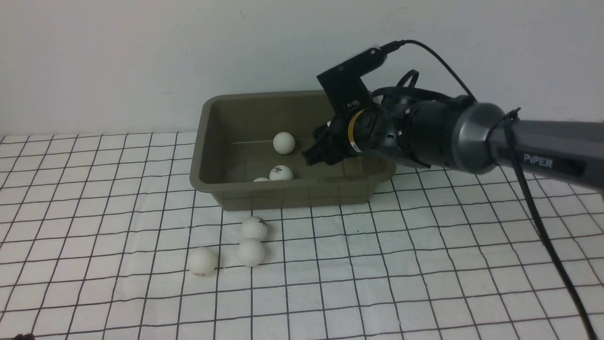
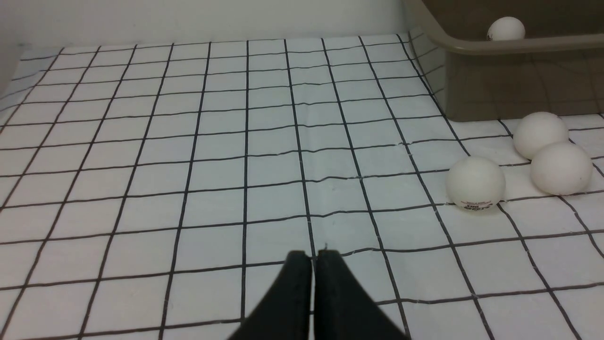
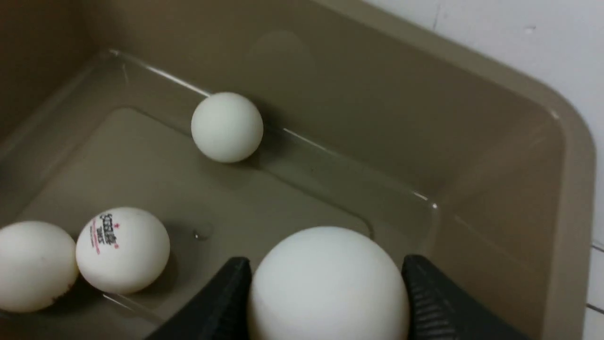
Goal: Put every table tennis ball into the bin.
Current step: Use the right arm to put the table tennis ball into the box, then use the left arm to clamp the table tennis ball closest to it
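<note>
Ball [image 3: 325, 293] is pinched in R claw [image 3: 326, 260] over bin [image 1: 207, 141] w/ 3 balls [image 3: 122, 250] on its floor, 3 others [image 1: 251, 252] on counter [image 1: 424, 259] out front; L claw [image 2: 314, 257] closed tight, empty; part R claw fully, no swing, so it drops w/o bouncing out.
</note>
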